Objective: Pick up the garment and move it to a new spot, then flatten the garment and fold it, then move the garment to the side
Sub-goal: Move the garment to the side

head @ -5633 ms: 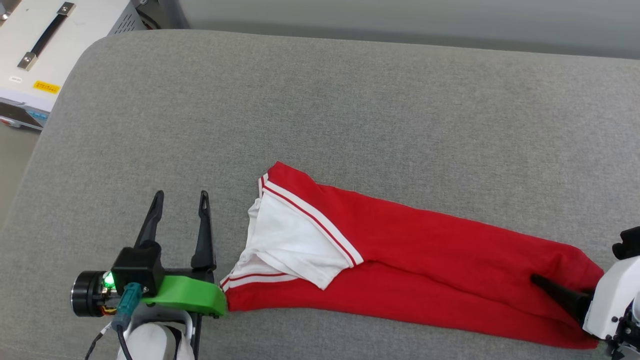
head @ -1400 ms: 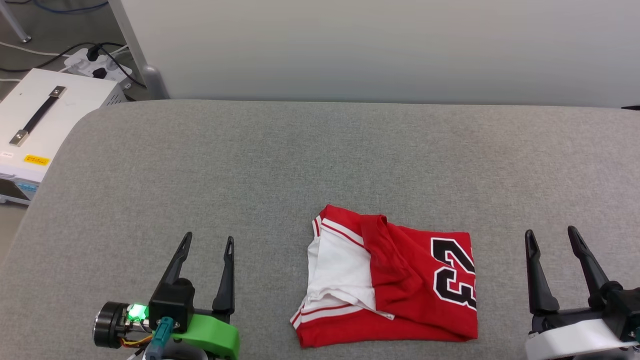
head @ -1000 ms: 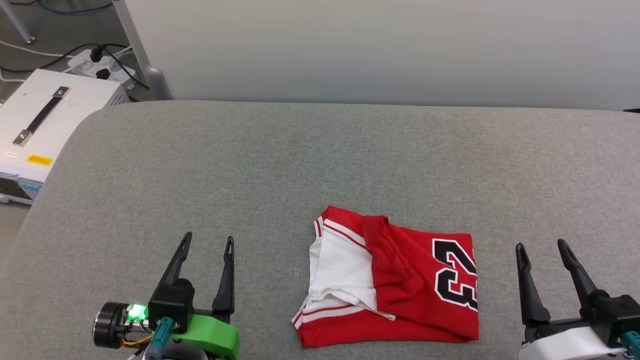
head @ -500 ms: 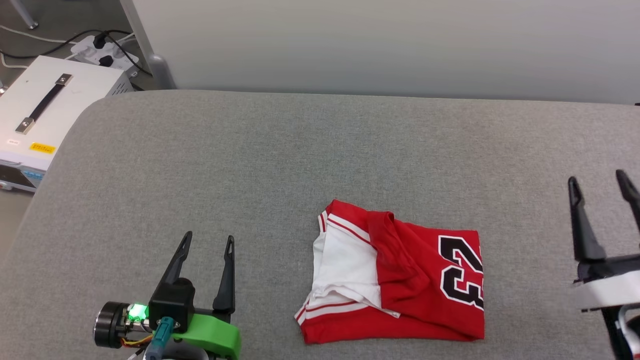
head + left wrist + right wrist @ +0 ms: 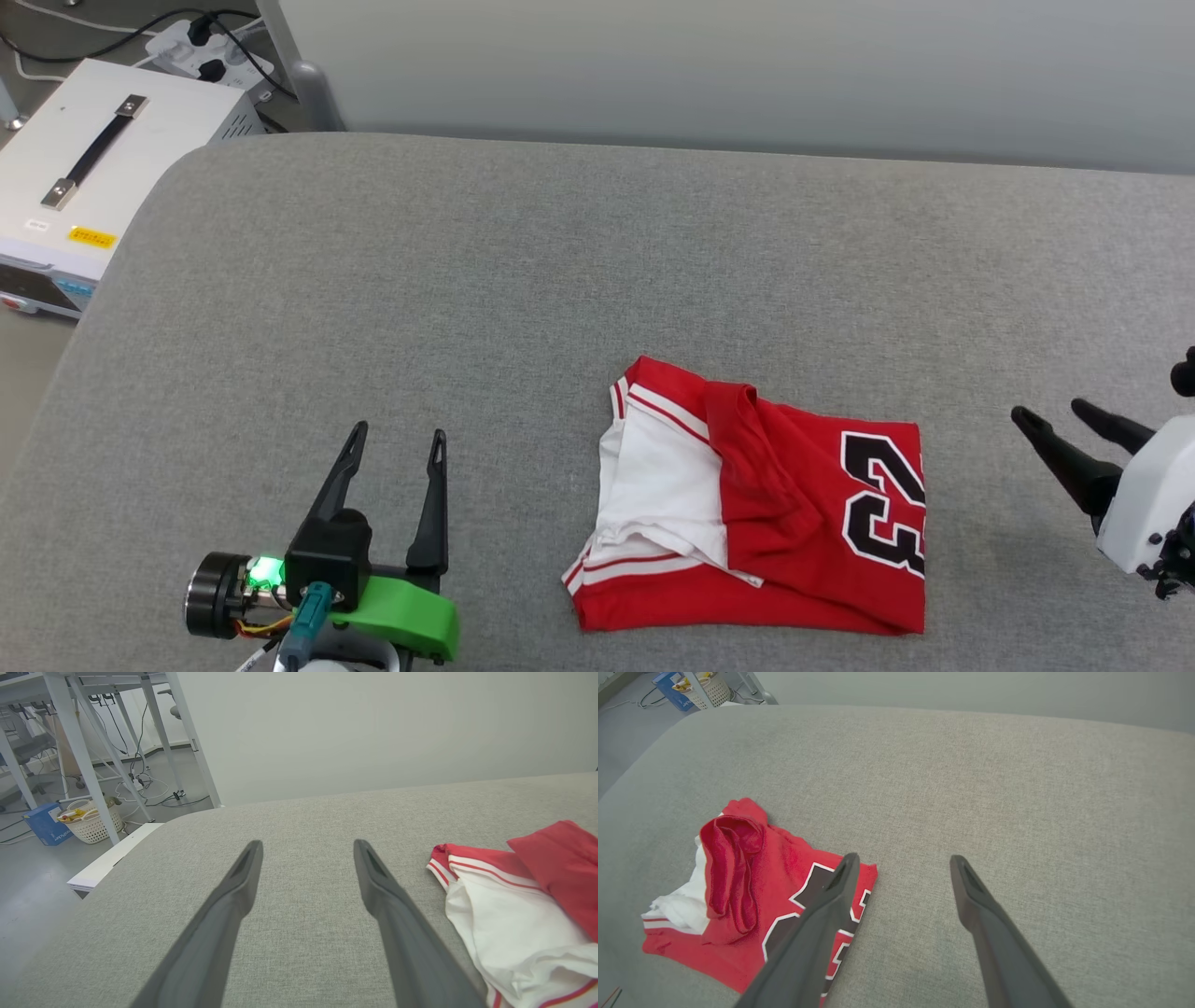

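Observation:
The garment (image 5: pixel 775 504) is a red T-shirt with a white sleeve and a black number print, folded into a rough square on the grey cushioned surface (image 5: pixel 579 271), near its front edge. It also lies at the right of the left wrist view (image 5: pixel 518 905) and at the lower left of the right wrist view (image 5: pixel 752 891). My left gripper (image 5: pixel 397 437) stands open to the garment's left, apart from it, holding nothing. My right gripper (image 5: pixel 1050 413) is open to the garment's right, its fingers angled toward the shirt, empty, with a gap of bare cushion between.
A white box with a black handle (image 5: pixel 93 177) stands off the surface's back left corner, beside a power strip and cables (image 5: pixel 210 51). A pale wall (image 5: pixel 747 65) runs behind. Table legs and a basket (image 5: pixel 91 821) stand on the floor beyond.
The head camera has tilted, shifting the whole picture. My right gripper swung from pointing up at the lower right to being raised at the right edge, fingers turned toward the garment. The garment lies as before.

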{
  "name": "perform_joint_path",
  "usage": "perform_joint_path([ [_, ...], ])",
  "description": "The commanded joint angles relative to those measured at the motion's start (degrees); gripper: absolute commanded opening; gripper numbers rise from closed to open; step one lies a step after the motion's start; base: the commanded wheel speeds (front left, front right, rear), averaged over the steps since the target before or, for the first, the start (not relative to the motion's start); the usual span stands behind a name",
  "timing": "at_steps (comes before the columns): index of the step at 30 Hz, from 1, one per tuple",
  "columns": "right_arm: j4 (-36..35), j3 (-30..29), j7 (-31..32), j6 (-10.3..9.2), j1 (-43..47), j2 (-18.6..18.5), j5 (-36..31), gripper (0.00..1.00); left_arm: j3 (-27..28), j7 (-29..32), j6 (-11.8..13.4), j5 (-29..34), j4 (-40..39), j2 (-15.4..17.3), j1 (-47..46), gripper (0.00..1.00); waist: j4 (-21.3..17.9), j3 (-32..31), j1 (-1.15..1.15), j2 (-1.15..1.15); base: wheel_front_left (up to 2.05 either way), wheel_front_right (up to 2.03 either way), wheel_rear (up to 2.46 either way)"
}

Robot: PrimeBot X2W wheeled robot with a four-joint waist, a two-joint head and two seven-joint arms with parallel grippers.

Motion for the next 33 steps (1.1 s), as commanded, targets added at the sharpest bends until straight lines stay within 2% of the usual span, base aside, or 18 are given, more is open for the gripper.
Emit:
perform_joint_path([
  [1,0.7,0.7,2.4,-0.05,-0.1,-0.5,2.9,1.00,-0.2,-0.3,0.0,-0.1,-0.1,-0.4,-1.4,1.00,0.6,0.6,0.00,0.00,0.00,0.00,0.00],
  [7,3.7,3.5,11.0,-0.05,0.9,-0.3,13.0,1.00,-0.5,-0.3,-0.1,-0.1,-0.1,-0.7,-2.0,1.00,1.8,2.0,0.00,0.00,0.00,0.00,0.00],
  [12,7.0,4.8,13.4,-0.05,-0.2,1.9,17.5,1.00,-0.5,-0.3,-0.2,-0.1,-0.1,-0.9,-2.5,1.00,2.5,3.3,0.00,0.00,0.00,0.00,0.00],
  [22,13.2,12.0,11.1,-0.05,-4.3,7.1,19.8,1.00,-0.7,-0.3,-0.3,0.0,-0.2,-1.1,-3.7,1.00,3.3,5.3,0.00,0.00,0.00,0.00,0.00],
  [28,15.3,17.2,5.6,-0.05,-7.3,7.2,19.1,1.00,-0.7,-0.3,-0.5,0.1,0.1,-1.1,-4.1,1.00,3.5,5.4,0.00,0.00,0.00,0.00,0.00],
  [29,15.4,18.1,4.6,-0.05,-7.7,6.8,19.1,0.72,-0.7,-0.3,-0.5,0.2,0.1,-1.0,-4.1,1.00,3.5,5.4,0.00,0.00,0.00,0.00,0.00],
  [30,15.5,18.7,3.7,-0.05,-8.0,6.4,19.1,0.33,-0.7,-0.3,-0.5,0.2,0.2,-1.0,-4.1,1.00,3.5,5.3,0.00,0.00,0.00,0.00,0.00],
  [31,15.3,19.7,2.7,-0.05,-8.4,5.9,19.1,0.00,-0.7,-0.3,-0.5,0.2,0.3,-1.0,-4.0,1.00,3.4,5.1,0.00,0.00,0.00,0.00,0.00],
  [33,14.9,21.3,1.1,-0.05,-8.9,4.6,19.3,0.00,-0.7,-0.3,-0.5,0.2,0.5,-0.9,-3.9,1.00,3.3,4.7,0.00,0.00,0.00,0.00,0.00],
])
